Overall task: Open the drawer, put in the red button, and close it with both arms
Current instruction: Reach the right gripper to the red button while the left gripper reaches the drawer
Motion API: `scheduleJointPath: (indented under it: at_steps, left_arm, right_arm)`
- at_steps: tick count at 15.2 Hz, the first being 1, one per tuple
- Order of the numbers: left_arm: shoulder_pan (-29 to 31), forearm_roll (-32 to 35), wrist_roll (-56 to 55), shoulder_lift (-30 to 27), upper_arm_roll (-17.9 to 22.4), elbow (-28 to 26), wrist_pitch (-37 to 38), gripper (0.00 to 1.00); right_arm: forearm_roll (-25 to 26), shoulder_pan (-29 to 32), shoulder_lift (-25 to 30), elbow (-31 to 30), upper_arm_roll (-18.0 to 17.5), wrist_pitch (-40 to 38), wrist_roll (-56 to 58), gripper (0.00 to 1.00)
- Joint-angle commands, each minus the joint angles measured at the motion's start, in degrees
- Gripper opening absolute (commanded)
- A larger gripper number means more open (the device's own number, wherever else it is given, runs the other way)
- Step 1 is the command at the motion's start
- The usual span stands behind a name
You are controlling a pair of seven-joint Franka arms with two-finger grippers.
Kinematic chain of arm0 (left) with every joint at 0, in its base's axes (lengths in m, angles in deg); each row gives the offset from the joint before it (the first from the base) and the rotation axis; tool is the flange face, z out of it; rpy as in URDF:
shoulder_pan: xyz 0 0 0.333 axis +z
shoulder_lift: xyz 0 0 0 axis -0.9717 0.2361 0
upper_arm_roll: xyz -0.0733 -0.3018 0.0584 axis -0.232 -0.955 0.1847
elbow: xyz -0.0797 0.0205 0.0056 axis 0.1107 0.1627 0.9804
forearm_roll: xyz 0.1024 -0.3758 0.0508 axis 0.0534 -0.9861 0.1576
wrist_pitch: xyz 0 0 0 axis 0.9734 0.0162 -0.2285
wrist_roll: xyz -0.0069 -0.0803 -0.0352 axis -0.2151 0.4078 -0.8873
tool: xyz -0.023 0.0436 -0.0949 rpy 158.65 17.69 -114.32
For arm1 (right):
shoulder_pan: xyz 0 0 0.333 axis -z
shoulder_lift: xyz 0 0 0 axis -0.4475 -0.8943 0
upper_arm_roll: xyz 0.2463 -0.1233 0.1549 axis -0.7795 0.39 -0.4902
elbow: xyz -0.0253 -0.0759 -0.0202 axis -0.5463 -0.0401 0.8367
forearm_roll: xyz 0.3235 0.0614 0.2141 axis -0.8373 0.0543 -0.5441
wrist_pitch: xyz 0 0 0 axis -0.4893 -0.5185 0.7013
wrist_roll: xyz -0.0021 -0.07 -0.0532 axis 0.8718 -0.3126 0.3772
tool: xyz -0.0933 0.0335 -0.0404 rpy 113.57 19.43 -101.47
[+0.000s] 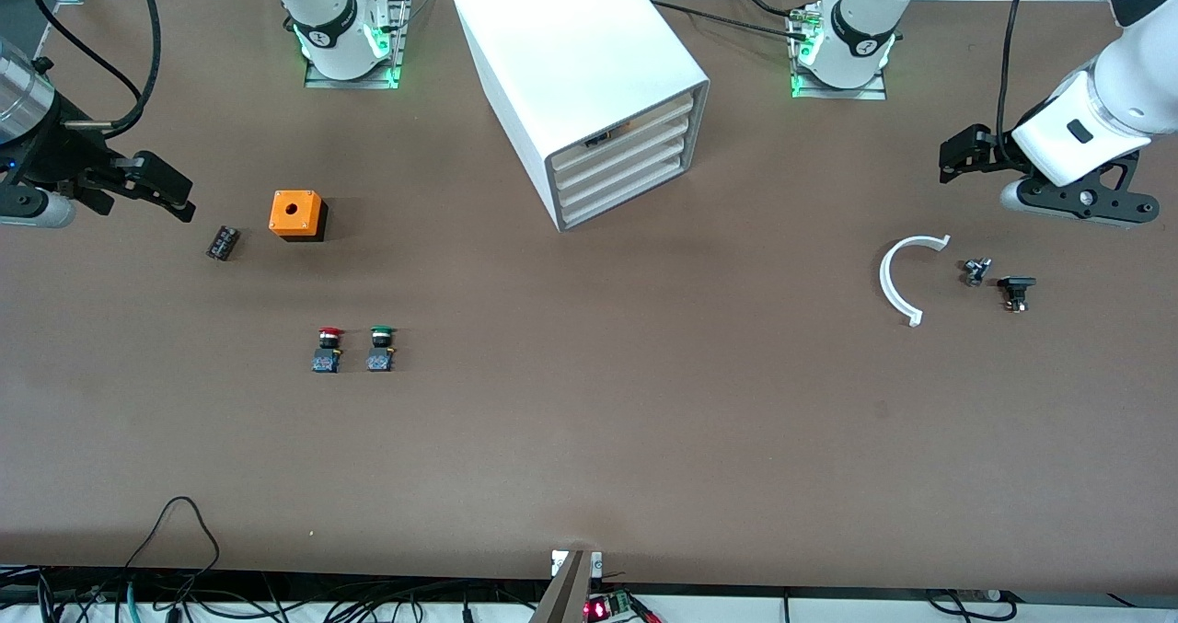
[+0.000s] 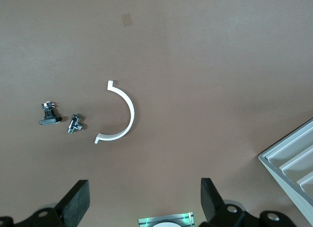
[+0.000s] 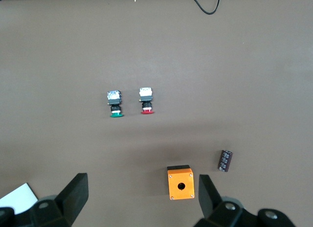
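Both grippers, left (image 1: 957,158) and right (image 1: 170,190), gape wide, idle at table ends. Drawer (image 1: 624,155) shut; red button (image 1: 328,350) at its seven o'clock. Opening comes first.

Brown tabletop (image 1: 589,439) w/ black cables (image 1: 184,595) along its near edge.

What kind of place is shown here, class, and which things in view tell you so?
Probably a robotics lab bench: two arms bolted to a brown table, a white drawer cabinet, and small parts such as the red button.
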Motion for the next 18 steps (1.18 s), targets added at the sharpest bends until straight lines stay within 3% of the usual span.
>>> scheduleJointPath:
  at_steps: [1,7,9,11,16,18]
  left_arm:
    - [-0.04,-0.16,-0.03,-0.46,-0.53,0.69,1.29,1.0]
    - [-0.13,-0.86,-0.2,0.68,-1.15,0.6,1.2,1.0]
    - [-0.22,-1.74,0.24,2.34,-3.51,0.6,1.81,1.0]
    - [-0.22,-6.38,0.24,4.8,-5.97,0.51,3.66,1.0]
    - [-0.13,-23.85,0.59,10.6,-6.16,-0.27,2.7,1.0]
    - [-0.13,-27.66,2.68,12.1,-7.47,-0.89,0.42,1.0]
  right_arm:
    - [0.03,0.68,-0.6,1.39,-0.42,-0.58,0.6,1.0]
    - [-0.06,0.33,-1.04,1.3,-0.51,-0.58,-0.36,1.0]
    - [0.2,-0.19,-1.83,1.04,-0.68,-0.58,-0.28,1.0]
    - [0.2,-0.46,-4.54,0.6,-0.6,-0.23,-0.28,1.0]
    - [-0.15,-0.46,-12.54,0.69,-0.6,4.5,0.43,1.0]
    - [0.03,-0.37,-15.79,0.42,-0.6,8.63,0.51,1.0]
